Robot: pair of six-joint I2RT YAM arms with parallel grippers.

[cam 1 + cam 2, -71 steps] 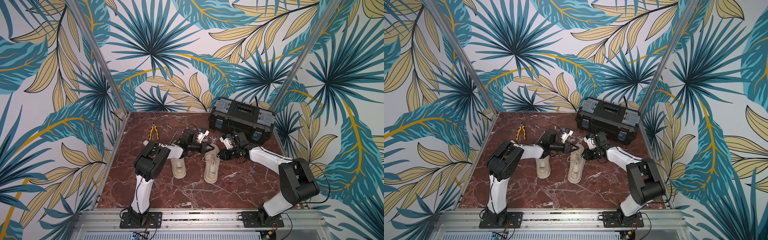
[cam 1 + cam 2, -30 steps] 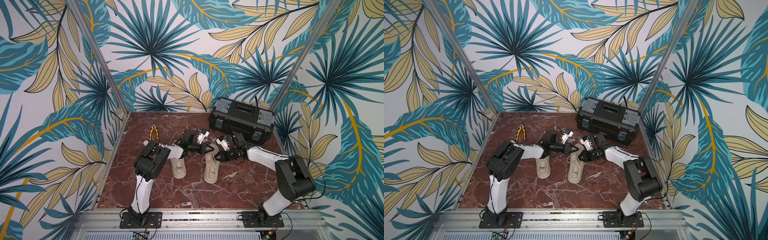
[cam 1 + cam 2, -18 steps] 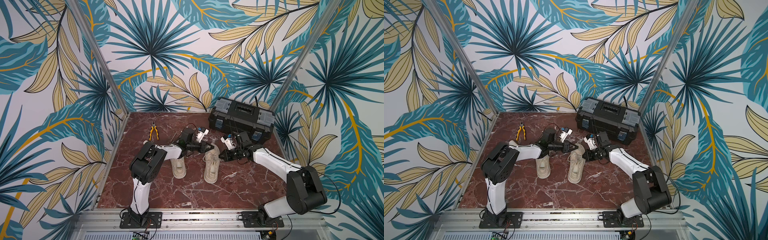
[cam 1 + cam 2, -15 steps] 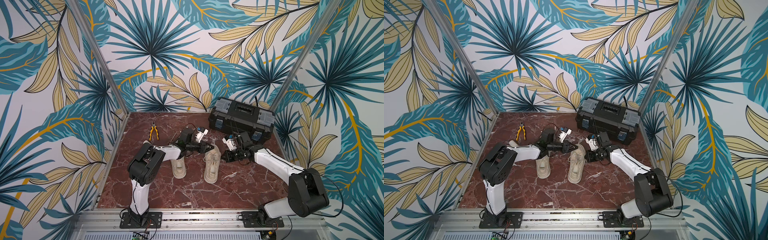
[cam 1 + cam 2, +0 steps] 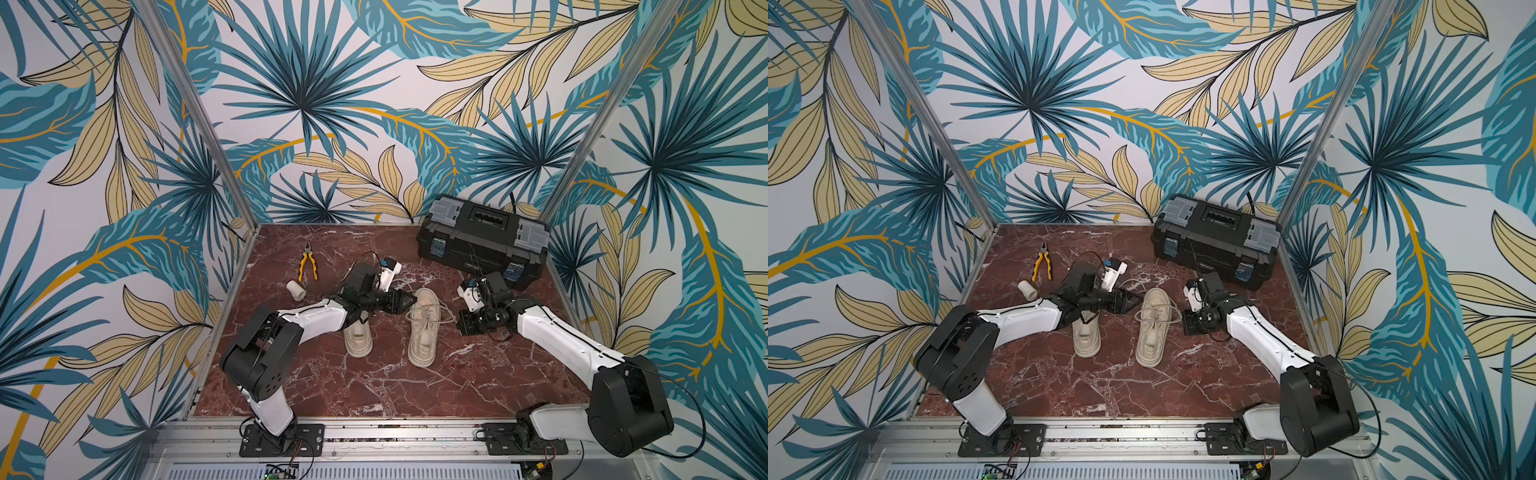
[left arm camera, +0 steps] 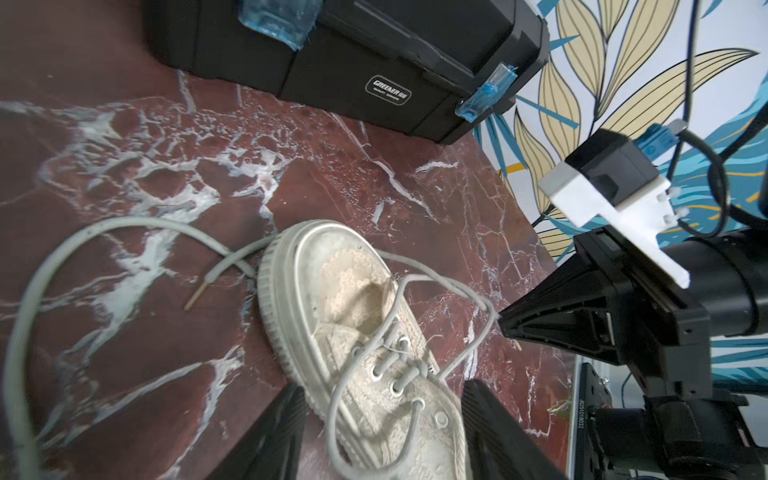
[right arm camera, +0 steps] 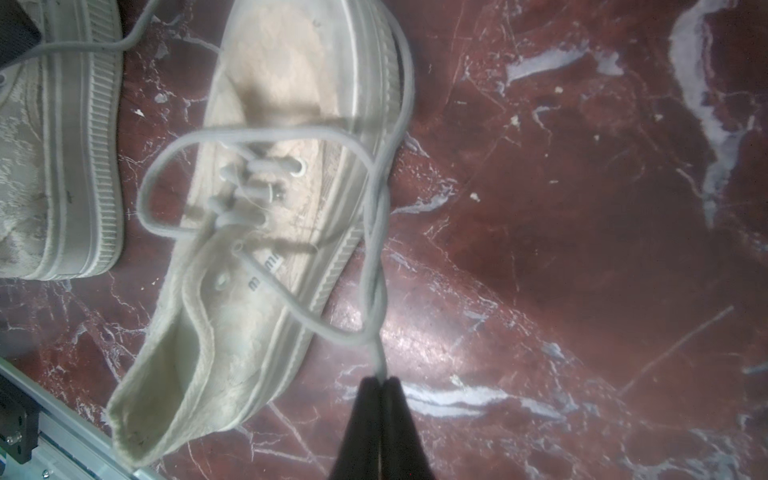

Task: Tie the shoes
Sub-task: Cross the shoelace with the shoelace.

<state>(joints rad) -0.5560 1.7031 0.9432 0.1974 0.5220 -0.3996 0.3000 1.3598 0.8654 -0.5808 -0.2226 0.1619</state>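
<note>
Right gripper (image 7: 380,380) pinching a beige lace (image 7: 374,249) tight, left gripper (image 6: 382,399) gaping wide over that shoe's eyelets, shoes (image 5: 424,328) lying side by side mid-table, red marble tabletop (image 5: 374,386) gleaming, black toolbox (image 5: 482,241) sitting behind, palm-leaf walls (image 5: 311,104) enclosing everything.

Red marble tabletop (image 5: 374,386). Shoes (image 5: 424,328) side by side: one between left gripper (image 5: 409,300) and right gripper (image 5: 460,323), second shoe (image 5: 358,338) partly hidden under left gripper. Laces (image 6: 124,226) trail loose on the marble. Black toolbox (image 5: 482,249) beyond right gripper. Pliers (image 5: 308,266) and white cylinder (image 5: 296,289) lie on left gripper's outer side.

Prob. a robot lab cell — alu frame posts (image 5: 240,195), leaf-print wall panels (image 5: 374,62), marble-look floor (image 5: 374,386).
</note>
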